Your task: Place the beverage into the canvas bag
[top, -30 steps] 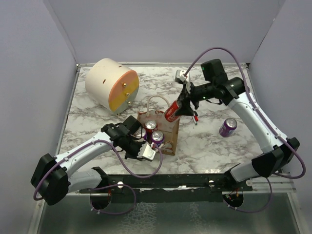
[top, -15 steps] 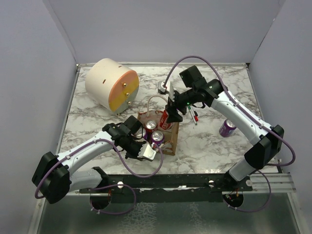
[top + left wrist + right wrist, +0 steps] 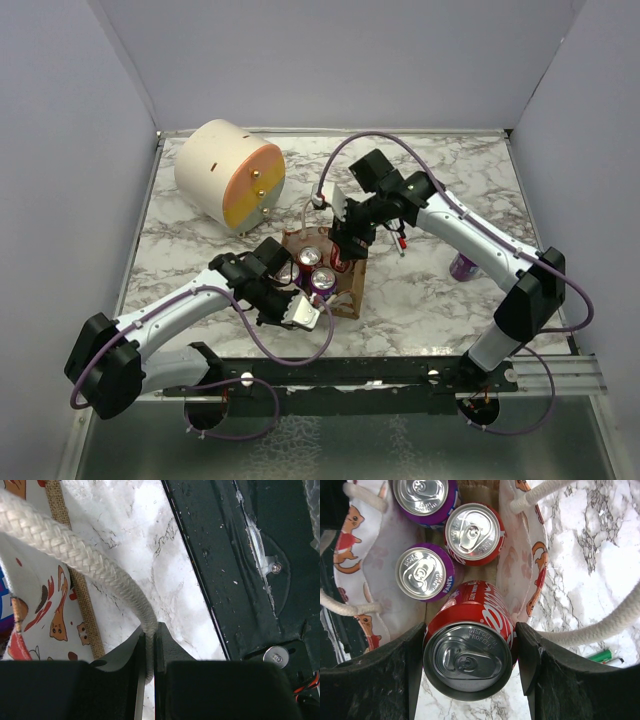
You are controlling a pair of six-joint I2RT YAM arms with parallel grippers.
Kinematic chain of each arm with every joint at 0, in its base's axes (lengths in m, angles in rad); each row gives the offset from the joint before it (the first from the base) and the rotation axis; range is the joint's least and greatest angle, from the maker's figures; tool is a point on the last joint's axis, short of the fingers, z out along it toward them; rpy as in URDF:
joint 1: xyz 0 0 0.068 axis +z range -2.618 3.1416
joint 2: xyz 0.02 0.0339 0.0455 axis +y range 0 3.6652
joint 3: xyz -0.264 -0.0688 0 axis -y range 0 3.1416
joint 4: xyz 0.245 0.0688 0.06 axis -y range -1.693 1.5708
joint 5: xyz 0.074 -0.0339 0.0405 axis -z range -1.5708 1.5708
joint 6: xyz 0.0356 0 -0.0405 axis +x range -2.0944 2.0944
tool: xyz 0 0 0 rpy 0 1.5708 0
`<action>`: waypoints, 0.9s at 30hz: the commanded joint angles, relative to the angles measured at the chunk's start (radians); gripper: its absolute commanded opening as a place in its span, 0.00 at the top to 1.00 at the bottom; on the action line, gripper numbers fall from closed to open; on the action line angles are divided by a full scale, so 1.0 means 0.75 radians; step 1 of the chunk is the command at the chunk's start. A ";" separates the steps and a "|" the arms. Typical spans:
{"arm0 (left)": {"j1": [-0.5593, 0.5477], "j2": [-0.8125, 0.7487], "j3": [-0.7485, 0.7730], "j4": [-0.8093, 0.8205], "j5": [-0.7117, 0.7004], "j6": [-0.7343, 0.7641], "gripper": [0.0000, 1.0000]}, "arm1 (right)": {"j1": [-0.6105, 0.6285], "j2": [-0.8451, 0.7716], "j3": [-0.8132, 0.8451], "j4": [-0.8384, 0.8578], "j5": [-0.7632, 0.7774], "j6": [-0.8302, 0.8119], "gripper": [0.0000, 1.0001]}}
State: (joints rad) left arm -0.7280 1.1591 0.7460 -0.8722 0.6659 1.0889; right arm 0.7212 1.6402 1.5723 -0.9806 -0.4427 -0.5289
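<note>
- The right gripper (image 3: 347,243) hangs over the open mouth of the canvas bag (image 3: 345,290), its two fingers (image 3: 380,680) clasped on either side of an upright red can (image 3: 468,645).
- In the right wrist view the red can fills the gap between the fingers and its top faces the camera. Its lower end points down into the bag and is hidden, so contact with the bag floor cannot be told.
- Three cans already stand in the bag: a purple can (image 3: 424,573) just beside the held one, a second red can (image 3: 474,532) behind it, and another purple can (image 3: 426,495) at the far end.
- Little room shows inside. A narrow strip of tan floor lies between the standing cans and the printed bag wall (image 3: 532,560), which runs close along the held can's side.
- The left gripper (image 3: 149,645) is clenched on a cream rope handle (image 3: 75,555) at the bag's near side, pinching the braid between its jaws.
- That corner sits close to the near edge of the marble table (image 3: 200,250), where the black rail (image 3: 235,580) begins.
- Another rope loop (image 3: 600,625) curves just outside the right finger, above a green marker (image 3: 600,656) lying on the marble.
- A loose purple can (image 3: 463,266) lies on open marble to the right, well apart from the bag.
- A cream-and-orange cylinder (image 3: 228,175) occupies the far left corner.
</note>
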 commanded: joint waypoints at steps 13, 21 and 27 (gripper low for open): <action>-0.002 -0.052 0.008 -0.038 0.047 0.019 0.97 | 0.054 0.104 -0.033 0.111 0.050 -0.076 0.92; -0.003 -0.054 0.004 -0.030 0.054 0.020 0.97 | 0.072 0.149 -0.019 0.111 0.026 -0.130 0.89; -0.003 -0.062 -0.003 -0.026 0.053 0.015 0.97 | 0.075 0.179 0.002 0.108 0.015 -0.203 0.86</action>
State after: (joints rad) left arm -0.7280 1.1297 0.7460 -0.8764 0.6670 1.0904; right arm 0.7673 1.7702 1.5349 -0.9489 -0.4076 -0.6235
